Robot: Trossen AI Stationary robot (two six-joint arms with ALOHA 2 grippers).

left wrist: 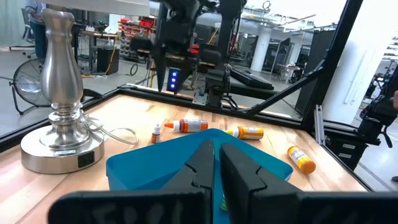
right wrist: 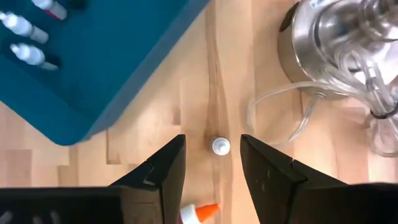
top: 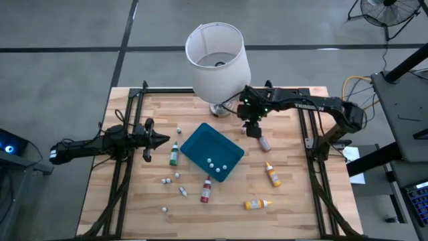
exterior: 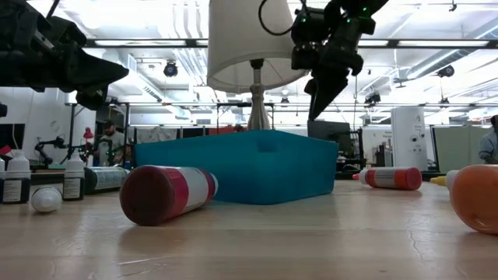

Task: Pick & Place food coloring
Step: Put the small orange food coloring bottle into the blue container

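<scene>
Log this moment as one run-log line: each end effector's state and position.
left end effector: shut, idle beside green bottle | right end effector: open, above small white cap between teal tray and lamp base

**Setting: robotics lab / workshop hall**

Open industrial hall: exposed ceiling ducts and strip lights (exterior: 194,19), grey concrete floor (top: 67,40). Wooden tabletop (top: 294,194) in a black metal frame (top: 127,134). Floor fan (top: 388,12), other robot rigs (left wrist: 186,43) and white cabinets (exterior: 408,136) behind, a person (exterior: 109,140) at a far bench.
</scene>
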